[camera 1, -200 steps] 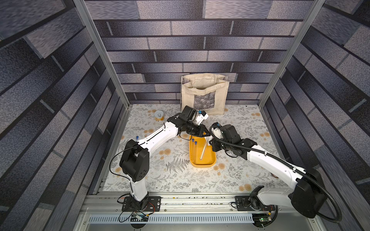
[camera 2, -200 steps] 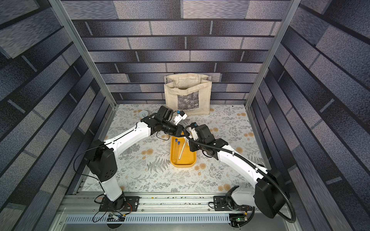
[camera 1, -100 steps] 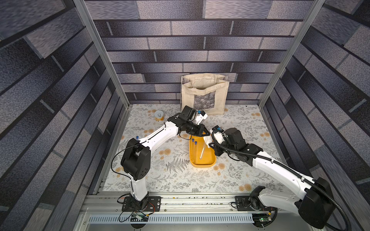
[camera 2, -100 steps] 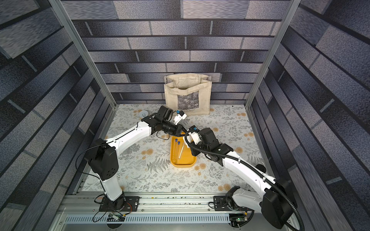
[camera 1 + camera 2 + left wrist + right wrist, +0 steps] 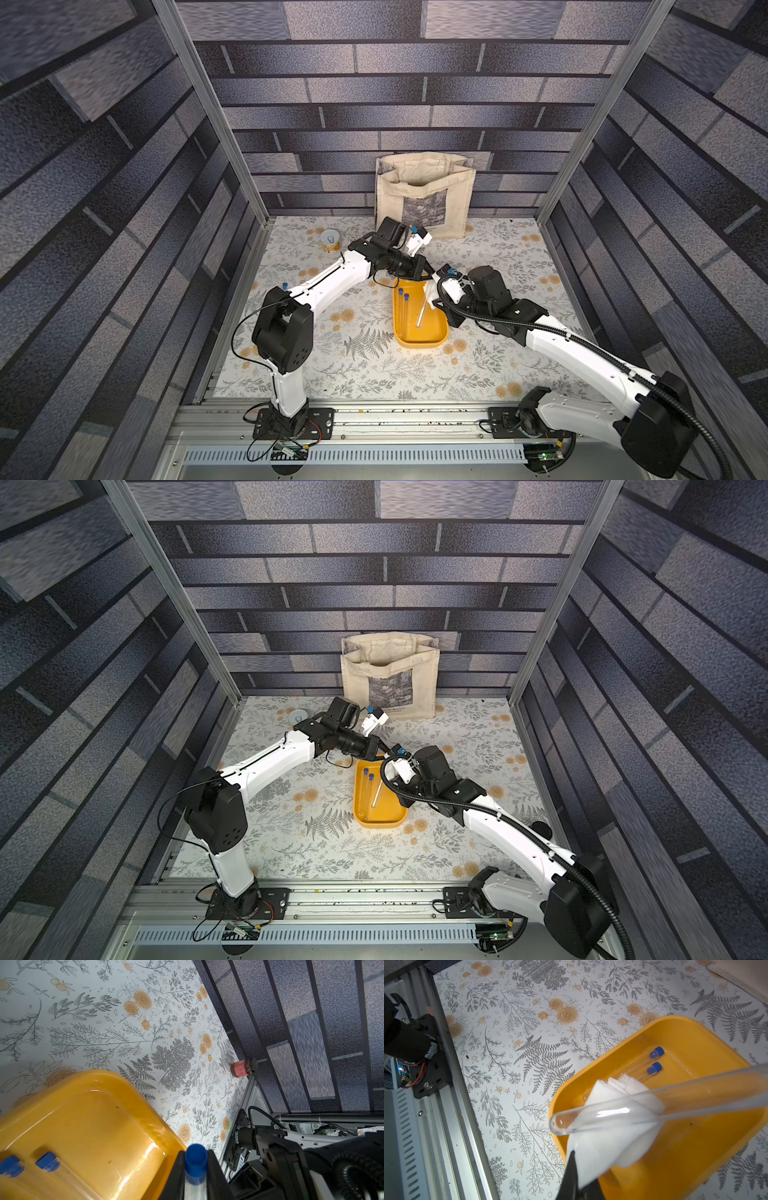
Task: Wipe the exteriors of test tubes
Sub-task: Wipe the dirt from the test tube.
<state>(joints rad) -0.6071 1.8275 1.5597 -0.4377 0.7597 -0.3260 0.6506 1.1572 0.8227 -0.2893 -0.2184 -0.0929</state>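
Note:
My left gripper (image 5: 195,1153) is shut on a clear test tube just under its blue cap (image 5: 196,1157). The tube slants down over the yellow tray (image 5: 420,343), its shaft (image 5: 421,312) showing in both top views. My right gripper (image 5: 579,1188) is shut on a folded white cloth (image 5: 602,1147), which lies against the tube (image 5: 612,1113) near its rounded closed end. Two more capped test tubes (image 5: 654,1059) lie side by side in the tray. Another test tube (image 5: 527,970) lies on the floral mat, its blue cap (image 5: 285,286) beside the left arm.
A cream tote bag (image 5: 424,195) stands against the back wall. A small tin can (image 5: 330,241) sits at the back left. A red-labelled jar (image 5: 242,1068) sits at the mat's edge by the wall. The aluminium rail (image 5: 374,415) runs along the front.
My right gripper has drawn the cloth away from the left gripper, down the tube toward its closed end. The left arm has held still.

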